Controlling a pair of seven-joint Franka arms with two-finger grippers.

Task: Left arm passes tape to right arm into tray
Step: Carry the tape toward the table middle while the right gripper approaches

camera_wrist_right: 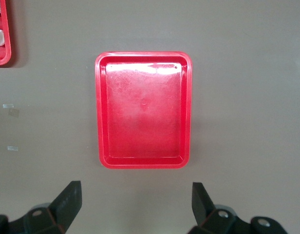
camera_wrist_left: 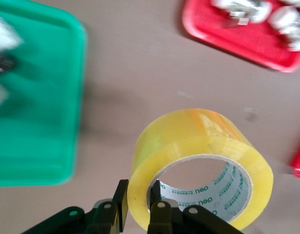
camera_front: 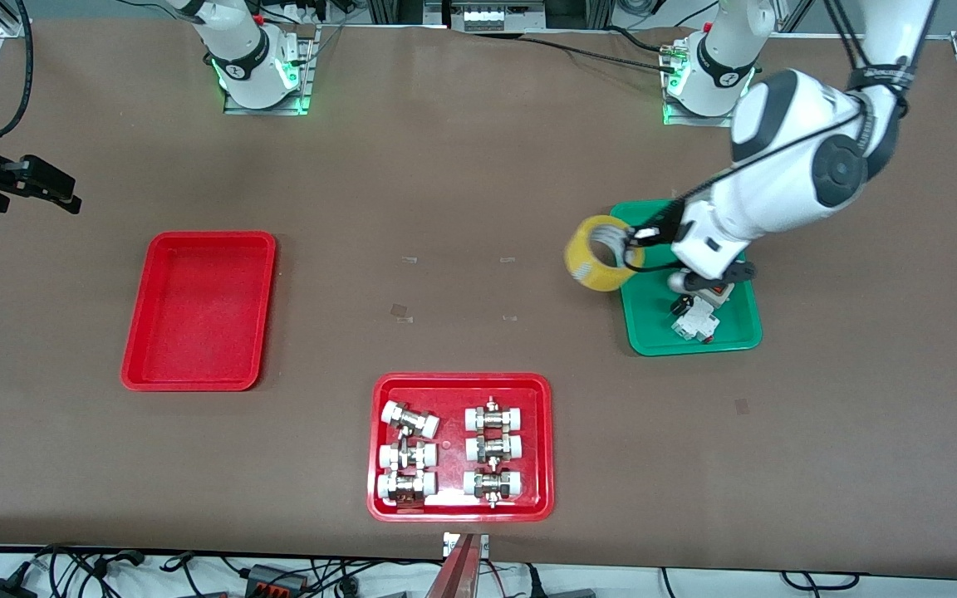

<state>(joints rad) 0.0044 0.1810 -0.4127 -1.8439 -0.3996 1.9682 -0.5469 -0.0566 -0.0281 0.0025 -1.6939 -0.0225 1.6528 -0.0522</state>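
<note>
Left gripper [camera_front: 633,242] holding the tape [camera_front: 599,252] up in the air, over the edge of the green tray [camera_front: 661,336] that faces the right arm's end of the worktop [camera_front: 478,166]. Jaws pinching the roll's wall, one finger [camera_wrist_left: 159,214] inside the core and the other outside, as seen in the left wrist view. Roll [camera_wrist_left: 201,163] tilting, open core facing the wrist camera. Small white and grey parts [camera_front: 694,311] lying in the green tray under the left arm.

Right gripper [camera_wrist_right: 135,202] hanging over the worktop's edge at the right arm's end, jaws spread wide, gripping nothing. Plain red tray [camera_front: 200,311] sitting empty near that end, well apart from the tape. Second red tray [camera_front: 462,507] resting by the worktop's front edge, carrying white-capped metal fittings [camera_front: 449,453] in two rows.
</note>
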